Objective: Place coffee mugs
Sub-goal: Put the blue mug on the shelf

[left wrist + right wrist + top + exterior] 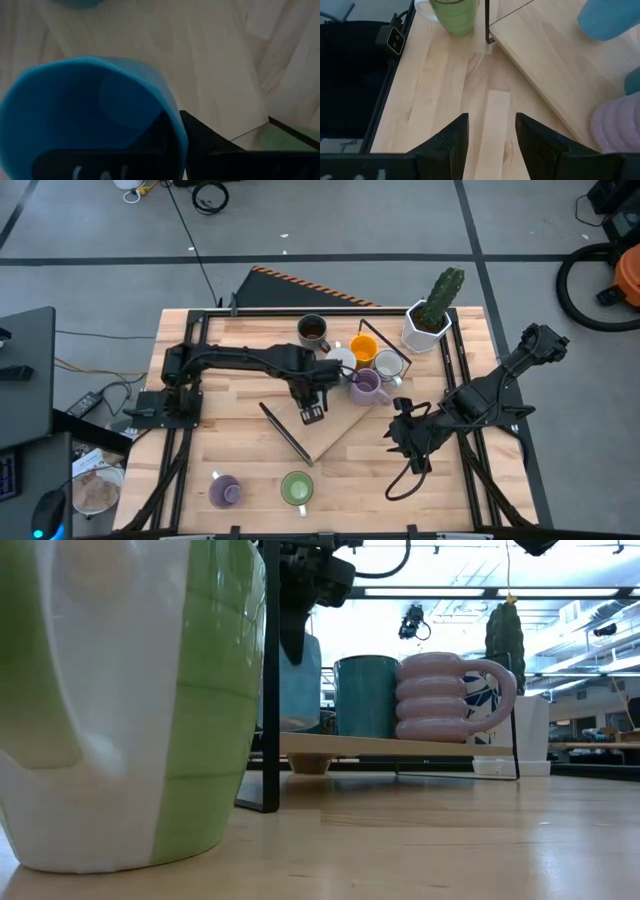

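Note:
My left gripper [312,408] reaches over the wooden rack board [335,430] and is shut on a blue mug [90,100], which also shows in the low view [298,680] beside a teal mug [365,695] and a ribbed purple mug [445,700]. On the board's far side stand an orange mug [364,348] and two white mugs [342,358] [388,365]; a dark brown mug stands on the table beside the board. A green mug [297,488] and a second purple mug [224,490] stand near the table's near edge. My right gripper [490,135] hovers open over bare table to the right. My left gripper holds the blue mug by its rim wall [177,122], one finger inside the cup and one finger [205,140] outside. It comes from above, pointing down. The mug hangs upright under the fingers, and I cannot tell whether its base touches the board.
A white pot with a green cactus [430,320] stands at the table's far right. The rack's thin black frame [270,690] rises around the board. Open tabletop lies between the board and the right gripper. Black rails [470,380] run along both table sides.

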Controlling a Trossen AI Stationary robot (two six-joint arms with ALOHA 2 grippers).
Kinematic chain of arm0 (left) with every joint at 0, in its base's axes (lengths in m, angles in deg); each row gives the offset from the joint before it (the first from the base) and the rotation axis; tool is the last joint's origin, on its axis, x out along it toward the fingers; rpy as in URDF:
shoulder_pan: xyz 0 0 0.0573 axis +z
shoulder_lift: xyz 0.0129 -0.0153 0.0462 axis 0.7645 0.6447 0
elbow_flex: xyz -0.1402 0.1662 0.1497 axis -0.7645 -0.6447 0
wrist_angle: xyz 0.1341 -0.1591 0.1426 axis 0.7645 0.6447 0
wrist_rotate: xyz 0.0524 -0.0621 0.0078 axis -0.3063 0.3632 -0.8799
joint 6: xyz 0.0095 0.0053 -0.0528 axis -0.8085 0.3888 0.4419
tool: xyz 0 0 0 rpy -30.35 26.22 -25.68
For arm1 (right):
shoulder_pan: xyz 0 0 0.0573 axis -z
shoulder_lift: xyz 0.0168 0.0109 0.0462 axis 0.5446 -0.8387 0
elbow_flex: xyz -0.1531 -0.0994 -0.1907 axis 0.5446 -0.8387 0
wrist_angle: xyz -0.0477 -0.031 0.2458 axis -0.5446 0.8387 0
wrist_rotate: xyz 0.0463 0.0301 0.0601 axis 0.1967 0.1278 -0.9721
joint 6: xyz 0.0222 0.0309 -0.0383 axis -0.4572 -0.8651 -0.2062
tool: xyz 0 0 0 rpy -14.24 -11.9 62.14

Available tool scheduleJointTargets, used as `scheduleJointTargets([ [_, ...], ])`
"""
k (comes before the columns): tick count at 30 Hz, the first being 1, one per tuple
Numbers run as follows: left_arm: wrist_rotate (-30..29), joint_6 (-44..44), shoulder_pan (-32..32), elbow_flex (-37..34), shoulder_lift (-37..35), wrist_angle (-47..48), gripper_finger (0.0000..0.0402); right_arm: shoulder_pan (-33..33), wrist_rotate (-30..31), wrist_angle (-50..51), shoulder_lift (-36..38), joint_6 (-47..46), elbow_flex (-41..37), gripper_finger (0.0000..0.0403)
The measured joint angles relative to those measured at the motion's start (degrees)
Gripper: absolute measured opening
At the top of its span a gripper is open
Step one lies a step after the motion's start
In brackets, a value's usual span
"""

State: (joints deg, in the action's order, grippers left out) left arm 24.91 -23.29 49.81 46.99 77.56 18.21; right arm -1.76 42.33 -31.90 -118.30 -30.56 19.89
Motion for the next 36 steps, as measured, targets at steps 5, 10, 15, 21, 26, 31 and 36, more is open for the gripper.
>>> scheduleJointTargets([
  [5,-0.29,0.81,-0.26,0.00,0.15,-1.93,0.0034,0.00,0.02,-0.07,-0.01,0.08,0.00,0.0168],
  [10,-0.81,1.39,-0.42,0.00,0.38,-4.50,0.0034,0.00,0.02,-0.20,-0.01,-0.08,0.00,0.0168],
  [15,-0.65,0.77,-0.57,-0.11,1.39,-4.71,0.0034,-0.15,0.02,-0.37,-0.01,0.41,0.00,0.0168],
  [21,-0.77,0.55,-0.55,-0.11,1.51,-6.10,0.0034,0.07,0.02,-0.71,0.00,0.03,0.00,0.0168],
  [26,-0.74,0.56,-0.55,-0.10,1.51,-5.91,0.0034,0.07,0.00,-0.90,0.01,-0.10,0.00,0.0168],
  [31,-0.66,0.50,-0.59,-0.09,1.51,-5.97,0.0034,0.07,0.00,-0.86,-0.01,-0.06,0.00,0.0168],
  [36,-0.74,0.39,-0.55,-0.09,1.51,-6.17,0.0034,0.07,0.00,-0.87,-0.01,-0.05,0.00,0.0168],
])
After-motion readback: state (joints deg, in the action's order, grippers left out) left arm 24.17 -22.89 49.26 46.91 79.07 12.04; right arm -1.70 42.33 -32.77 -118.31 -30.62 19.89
